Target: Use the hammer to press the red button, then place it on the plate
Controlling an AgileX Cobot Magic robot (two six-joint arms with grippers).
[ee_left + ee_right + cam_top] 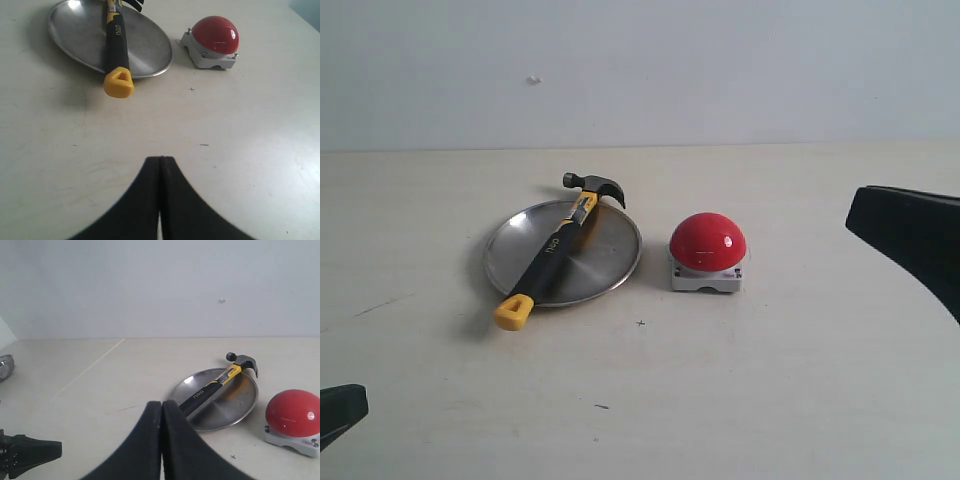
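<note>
The hammer lies diagonally across the silver plate, dark head past the far rim and yellow end past the near rim. The red button on its grey base stands just right of the plate. My left gripper sits at the lower left, far from all of them; its fingers are pressed together with nothing held. My right gripper is at the right edge, off to the button's right, also shut and empty. Left wrist view: hammer, plate, button, gripper. Right wrist view: hammer, plate, button, gripper.
A pale tabletop runs back to a plain white wall. A small cross mark and a few dark specks mark the surface in front of the plate. The left gripper shows in the right wrist view, and a shiny object sits at that view's edge.
</note>
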